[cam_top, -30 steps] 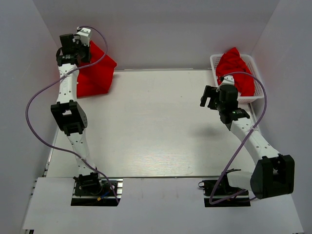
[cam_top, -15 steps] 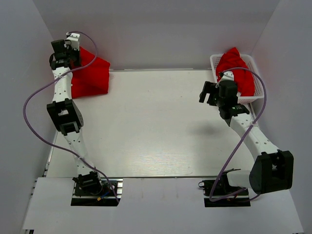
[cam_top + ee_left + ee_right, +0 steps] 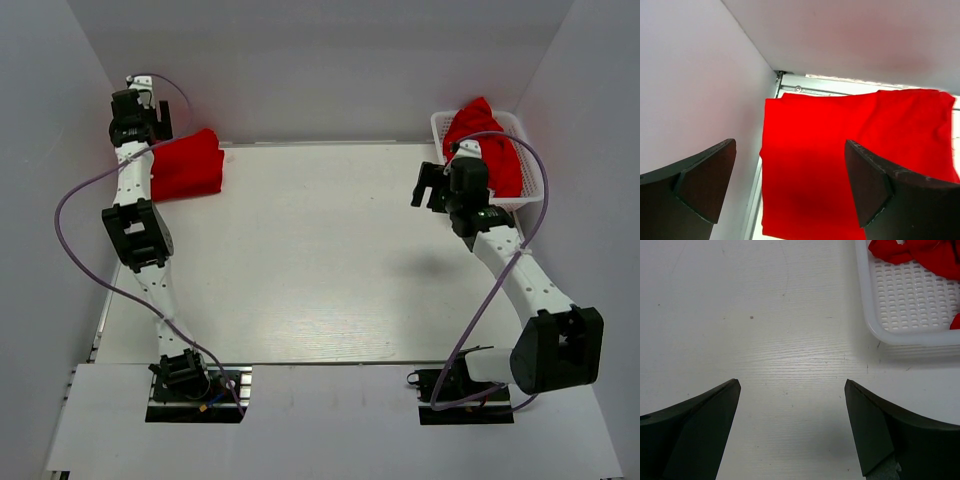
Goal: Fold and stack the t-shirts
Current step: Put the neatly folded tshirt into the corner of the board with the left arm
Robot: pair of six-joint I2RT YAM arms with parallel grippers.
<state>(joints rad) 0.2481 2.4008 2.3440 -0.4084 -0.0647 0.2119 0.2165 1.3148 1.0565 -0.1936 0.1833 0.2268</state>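
A folded red t-shirt [image 3: 188, 165] lies flat in the far-left corner of the table [image 3: 320, 250]. In the left wrist view it [image 3: 850, 150] fills the space below the fingers. My left gripper [image 3: 148, 122] [image 3: 790, 144] hovers over its left edge, open, with nothing between the jaws. More red t-shirts [image 3: 480, 135] [image 3: 920, 252] lie crumpled in the white basket [image 3: 530, 200] [image 3: 900, 337] at the far right. My right gripper [image 3: 430, 190] [image 3: 792, 382] hangs open and empty over bare table, just left of the basket's near corner.
White walls close in the table on the left, back and right; the left wall [image 3: 690, 90] stands right beside the folded shirt. A metal rail [image 3: 790, 85] runs along the table's far edge.
The left gripper has opened and let go of the red t-shirt, which has dropped from a raised peak to lie flat in the corner. The right arm has barely shifted.
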